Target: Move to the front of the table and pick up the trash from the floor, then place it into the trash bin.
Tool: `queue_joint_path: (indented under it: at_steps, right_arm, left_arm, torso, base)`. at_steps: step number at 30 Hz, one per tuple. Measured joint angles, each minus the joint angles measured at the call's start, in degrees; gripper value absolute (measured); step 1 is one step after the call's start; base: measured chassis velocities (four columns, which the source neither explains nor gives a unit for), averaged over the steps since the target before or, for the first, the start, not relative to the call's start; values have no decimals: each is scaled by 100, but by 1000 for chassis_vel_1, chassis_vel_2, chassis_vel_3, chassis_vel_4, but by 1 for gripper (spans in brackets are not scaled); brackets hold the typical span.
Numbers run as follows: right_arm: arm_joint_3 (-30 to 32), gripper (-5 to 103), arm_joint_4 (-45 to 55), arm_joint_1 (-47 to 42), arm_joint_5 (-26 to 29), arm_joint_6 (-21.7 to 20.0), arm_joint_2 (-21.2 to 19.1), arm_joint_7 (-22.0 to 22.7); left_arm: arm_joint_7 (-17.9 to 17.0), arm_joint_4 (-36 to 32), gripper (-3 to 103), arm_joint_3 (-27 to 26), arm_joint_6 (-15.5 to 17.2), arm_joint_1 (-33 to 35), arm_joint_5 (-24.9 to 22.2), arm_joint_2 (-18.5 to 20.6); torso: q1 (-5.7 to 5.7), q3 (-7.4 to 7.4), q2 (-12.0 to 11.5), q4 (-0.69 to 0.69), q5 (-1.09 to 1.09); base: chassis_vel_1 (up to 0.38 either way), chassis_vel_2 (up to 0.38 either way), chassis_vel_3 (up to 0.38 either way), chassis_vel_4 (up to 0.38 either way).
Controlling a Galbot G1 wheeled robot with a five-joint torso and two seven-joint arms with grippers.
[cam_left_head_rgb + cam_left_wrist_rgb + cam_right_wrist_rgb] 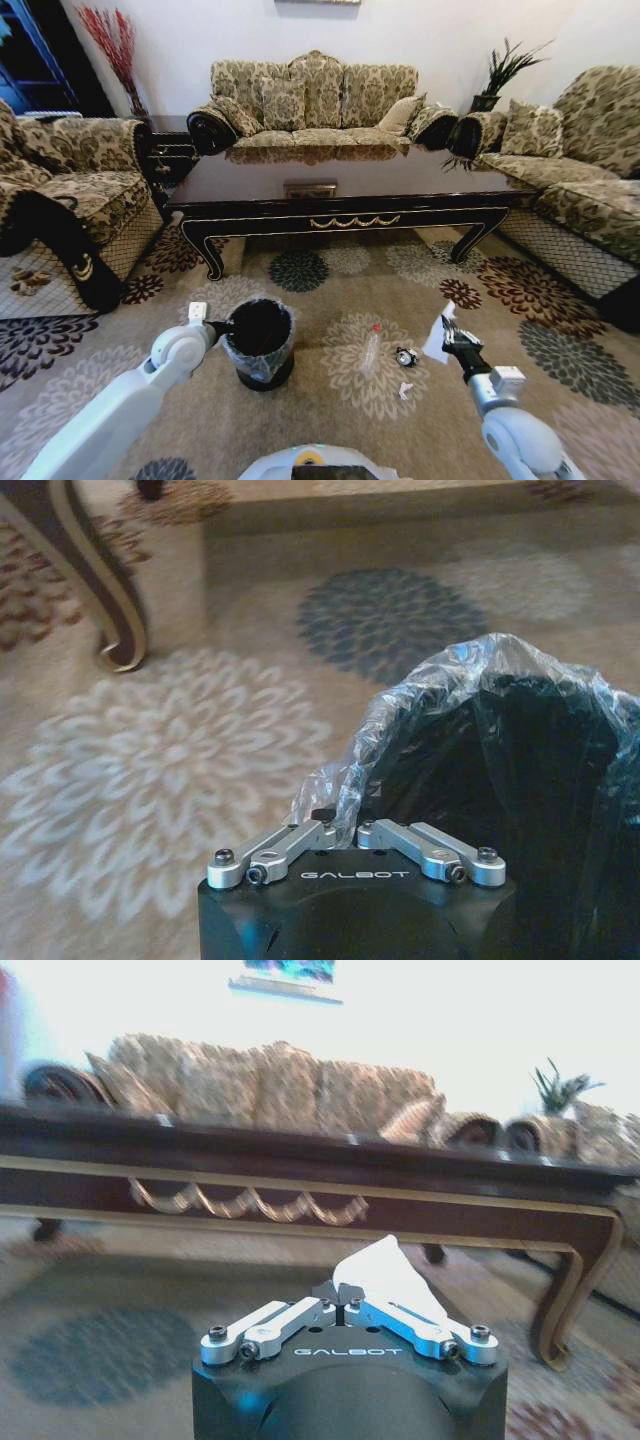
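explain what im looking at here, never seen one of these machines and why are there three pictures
This is a wheeled robot with two arms, each ending in a small gripper. The wide picture comes from a camera on its head, looking down at a living-room carpet in front of a long dark glossy coffee table. The other two come from cameras on its wrists, so each shows its own black gripper body up close.

The left gripper is shut on the crinkled plastic liner at the rim of a small round black trash bin. The right gripper is shut on a piece of white crumpled paper, held above the floor.

Lying on the flower-patterned beige carpet between the arms: a small clear plastic bottle, a tiny round dark-and-silver piece and a small white paper scrap.
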Motion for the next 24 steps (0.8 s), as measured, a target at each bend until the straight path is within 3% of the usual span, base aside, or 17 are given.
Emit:
queue_joint_path:
  at_steps: [8, 16, 20, 24]
  right_arm:
    - [111, 0, 1476, -262, 525, -456, -421, 209]
    - [69, 0, 1586, -286, 778, -665, -885, 321]
    - [31, 0, 1570, -77, 1294, -746, -1294, 367]
    - [16, 0, 1553, 746, 2662, -950, -2049, 534]
  left_arm:
    - [-215, 206, 4, 1052, -12, -1115, -129, -280]
    - [-539, 439, 4, 1793, -13, -1520, -229, -585]
    - [-574, 462, 4, 2128, -13, -1685, -244, -718]
    - [-638, 507, 4, 2521, -99, -1935, -217, -915]
  torso:
    - [0, 0, 0, -1, 1]
    - [0, 0, 0, 1, 4]
    - [0, 0, 0, 0, 4]
    - [0, 1, 0, 3, 2]
  base:
    - [0, 0, 0, 0]
    - [0, 0, 0, 0]
    - [0, 0, 0, 0]
    - [0, 0, 0, 0]
